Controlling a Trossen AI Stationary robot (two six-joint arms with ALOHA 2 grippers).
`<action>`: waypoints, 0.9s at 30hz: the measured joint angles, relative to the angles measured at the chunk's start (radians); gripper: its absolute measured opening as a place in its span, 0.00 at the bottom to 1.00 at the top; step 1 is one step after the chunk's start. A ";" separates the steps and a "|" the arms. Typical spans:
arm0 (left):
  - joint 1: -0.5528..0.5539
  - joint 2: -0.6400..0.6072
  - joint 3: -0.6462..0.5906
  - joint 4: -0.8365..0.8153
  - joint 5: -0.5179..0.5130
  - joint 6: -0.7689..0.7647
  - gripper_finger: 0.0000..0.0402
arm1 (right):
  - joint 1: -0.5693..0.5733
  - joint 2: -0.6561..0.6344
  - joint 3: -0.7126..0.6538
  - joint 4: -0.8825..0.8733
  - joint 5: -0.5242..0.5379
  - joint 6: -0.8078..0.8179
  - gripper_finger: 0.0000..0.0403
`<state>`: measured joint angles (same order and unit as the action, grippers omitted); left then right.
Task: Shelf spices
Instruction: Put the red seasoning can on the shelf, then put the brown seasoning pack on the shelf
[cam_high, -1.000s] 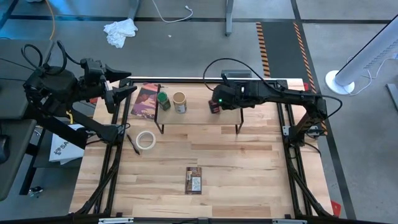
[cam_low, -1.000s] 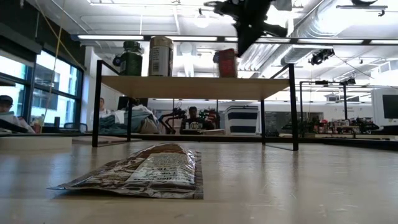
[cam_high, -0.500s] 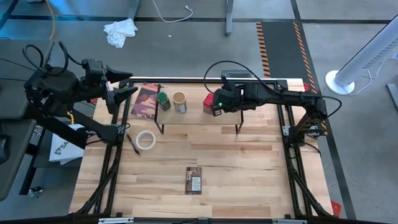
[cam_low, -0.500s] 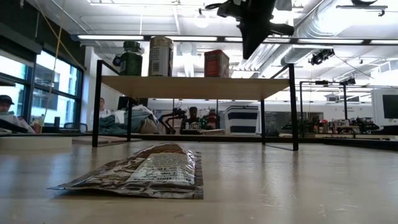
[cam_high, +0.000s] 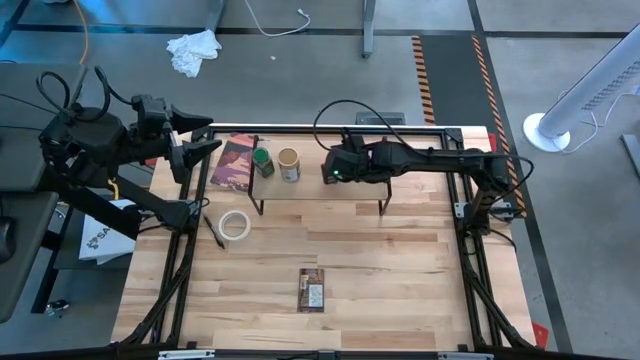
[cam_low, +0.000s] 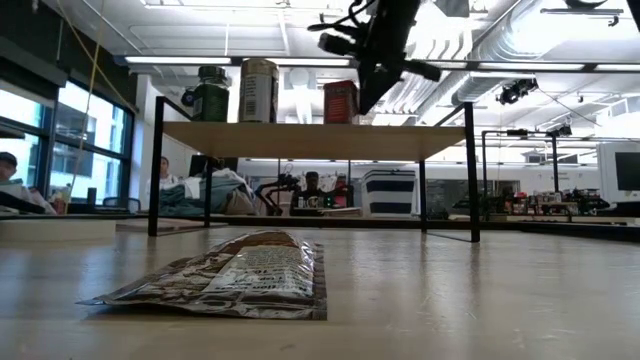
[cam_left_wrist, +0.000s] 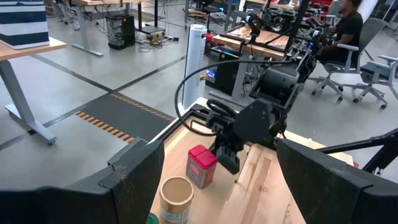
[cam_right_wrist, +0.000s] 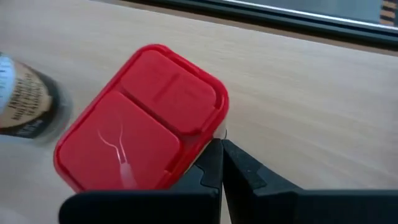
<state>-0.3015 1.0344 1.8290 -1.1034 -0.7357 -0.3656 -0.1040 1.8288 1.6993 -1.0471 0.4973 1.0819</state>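
Observation:
The shelf stands at the table's far middle. On its board stand the green-lidded jar, the tan-lidded jar and the red tin, all upright. The orange-brown packet lies flat on the near table. My right gripper is shut and sits at the tin's right side, over the shelf. My left gripper is open and hovers off the table's far left corner, touching nothing. My right gripper has its shut fingertips against the red tin's side wall close to a corner, on the side facing the table's right. The fingers come slanting down from above and from the right. The tin stands upright on the shelf board.
A dark maroon packet lies left of the shelf, partly under its end. A white tape roll and a small dark thing lie at the left. The shelf board right of the red tin is bare. People sit in the room behind.
My right gripper has moved toward the table's left along the shelf. The red tin has slid left over the board with it, still upright, and now stands closer to the tan-lidded jar.

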 joint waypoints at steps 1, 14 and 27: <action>0.000 0.000 0.000 0.000 0.000 0.000 0.77 | 0.001 0.006 0.000 0.021 0.000 -0.009 0.00; 0.000 0.000 0.000 0.000 0.000 -0.026 0.77 | 0.019 0.064 0.000 0.216 -0.005 -0.044 0.00; 0.000 0.001 0.000 -0.001 -0.001 -0.026 0.77 | 0.017 0.053 0.000 0.140 0.005 -0.044 0.00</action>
<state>-0.3012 1.0359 1.8290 -1.1043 -0.7364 -0.3912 -0.0868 1.8818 1.6993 -0.9074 0.5023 1.0381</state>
